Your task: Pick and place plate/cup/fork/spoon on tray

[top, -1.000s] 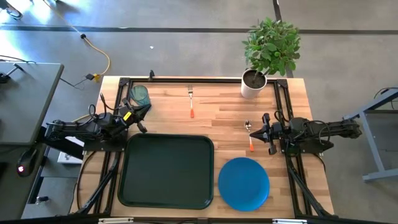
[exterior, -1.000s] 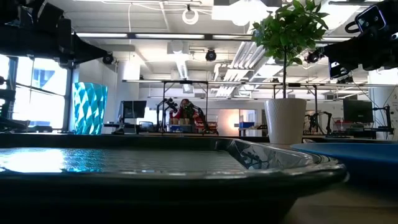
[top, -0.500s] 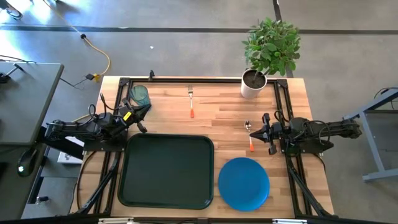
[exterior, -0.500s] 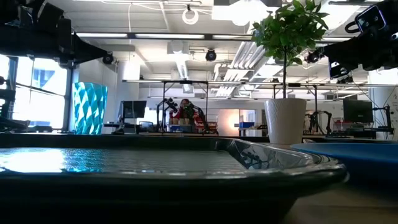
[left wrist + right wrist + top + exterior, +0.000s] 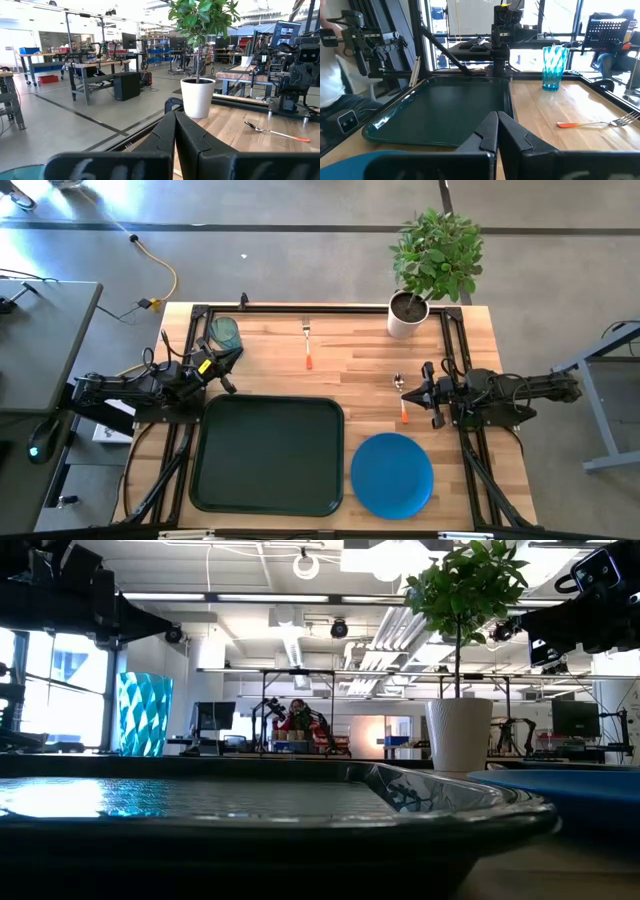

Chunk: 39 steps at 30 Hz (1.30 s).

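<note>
Wooden table (image 5: 350,360): tray (image 5: 268,455) bare, plate (image 5: 392,475) beside.

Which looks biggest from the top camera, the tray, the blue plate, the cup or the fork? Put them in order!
From the high view, largest to smallest:
1. the tray
2. the plate
3. the cup
4. the fork, though it is long and thin, so cup versus fork is close.
</note>
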### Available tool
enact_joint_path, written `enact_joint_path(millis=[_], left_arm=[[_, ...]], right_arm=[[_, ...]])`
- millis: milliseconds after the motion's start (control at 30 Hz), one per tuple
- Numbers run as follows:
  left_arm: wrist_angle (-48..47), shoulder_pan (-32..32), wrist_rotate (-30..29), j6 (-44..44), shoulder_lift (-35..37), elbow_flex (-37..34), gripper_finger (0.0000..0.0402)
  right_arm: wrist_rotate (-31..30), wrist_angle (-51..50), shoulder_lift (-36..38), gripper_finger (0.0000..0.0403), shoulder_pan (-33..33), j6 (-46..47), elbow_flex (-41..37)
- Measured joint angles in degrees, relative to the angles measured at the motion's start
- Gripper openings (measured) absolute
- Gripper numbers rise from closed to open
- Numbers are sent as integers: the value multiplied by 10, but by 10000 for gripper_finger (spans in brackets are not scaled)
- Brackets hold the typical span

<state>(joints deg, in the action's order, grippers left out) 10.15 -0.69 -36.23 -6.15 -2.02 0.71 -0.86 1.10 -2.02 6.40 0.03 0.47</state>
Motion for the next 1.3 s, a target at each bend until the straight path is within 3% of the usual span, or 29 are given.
enact_joint_path(millis=[533,667,867,1133,1300], left_arm=[[1,0,0,-24,0,0,0],[0,0,0,-112,0,0,0],[0,0,0,-124,0,0,0],[0,0,0,-76,0,0,0],[5,0,0,-11,0,0,0]], right_arm=[[0,0,0,0,0,-1,0],[-10,-2,0,0,0,-103,1],[-35,-4,0,0,0,-225,3],[-60,-3,0,0,0,-225,4],[-33,-5,0,0,0,-122,4]])
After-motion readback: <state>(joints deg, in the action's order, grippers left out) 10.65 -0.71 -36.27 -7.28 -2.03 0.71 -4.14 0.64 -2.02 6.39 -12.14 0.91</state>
